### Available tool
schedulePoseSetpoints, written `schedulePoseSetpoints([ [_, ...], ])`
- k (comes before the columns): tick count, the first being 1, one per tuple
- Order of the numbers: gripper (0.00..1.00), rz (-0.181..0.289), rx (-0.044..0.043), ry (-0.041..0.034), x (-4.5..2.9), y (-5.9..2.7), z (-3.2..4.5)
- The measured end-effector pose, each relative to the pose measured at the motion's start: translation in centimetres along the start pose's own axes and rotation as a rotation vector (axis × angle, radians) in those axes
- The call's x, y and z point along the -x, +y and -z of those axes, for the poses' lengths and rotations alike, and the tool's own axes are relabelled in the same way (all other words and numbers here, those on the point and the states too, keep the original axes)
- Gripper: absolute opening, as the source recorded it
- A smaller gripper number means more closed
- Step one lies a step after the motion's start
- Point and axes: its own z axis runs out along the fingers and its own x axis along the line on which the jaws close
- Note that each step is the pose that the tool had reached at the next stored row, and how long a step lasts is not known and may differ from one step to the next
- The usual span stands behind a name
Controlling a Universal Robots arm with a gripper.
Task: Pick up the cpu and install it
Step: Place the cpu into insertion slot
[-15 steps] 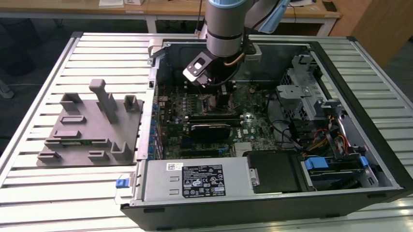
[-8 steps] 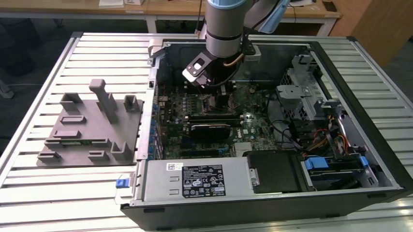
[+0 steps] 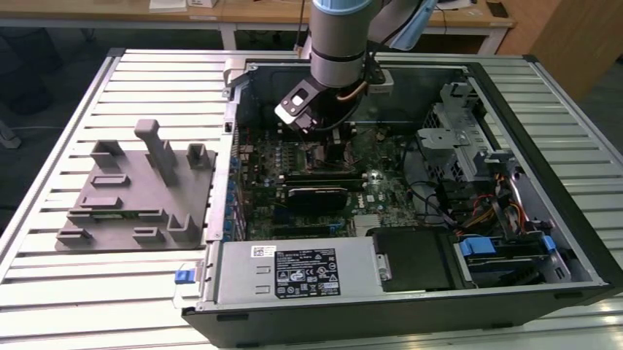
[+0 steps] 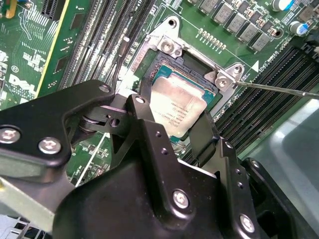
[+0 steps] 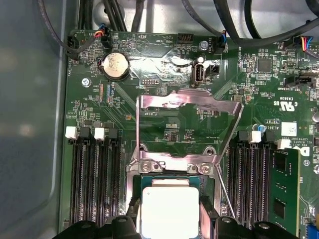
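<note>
Exterior view: the arm (image 3: 336, 44) is lowered into an open computer case (image 3: 389, 310) that lies on its side on the slatted metal bench (image 3: 98, 292). A grey holder block (image 3: 136, 189) with upright posts is seen on the bench at the exterior view's left, well apart from the arm. The wrist end of the arm is placed over the far part of the motherboard (image 3: 389, 193). Second wrist view: the claw (image 4: 172, 113) is positioned directly over the socket (image 4: 192, 63), and the cpu (image 4: 177, 102) is seen between its two black fingers (image 4: 144, 119). The fingers are pressed against two opposite edges of the chip, so the claw is recorded as clenched on the cpu. The chip's silver top faces up, and its thin green rim is framed by the dark socket. Whether the chip is fully seated or held just above the contacts cannot be told. First wrist view: the metal load plate (image 5: 164, 101) is swung open and laid back over the board beyond the socket, with the cpu just in front of its hinge. The thin retention lever (image 4: 279, 89) is seen released, angled away from the socket corner. Black memory slots (image 5: 94, 179) are noted on either side of the socket, and a round coin cell (image 5: 115, 65) beyond the load plate.
</note>
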Motion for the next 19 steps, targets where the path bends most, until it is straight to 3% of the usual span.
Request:
schedulePoseSetpoints([
  [13,0.55,0.000,0.0005,0.0013,-0.01,0.01,-0.08],
  [14,0.62,0.000,0.0003,0.0009,0.00,0.01,-0.06],
  [19,0.62,-0.001,0.0001,0.0008,0.00,0.01,0.16],
])
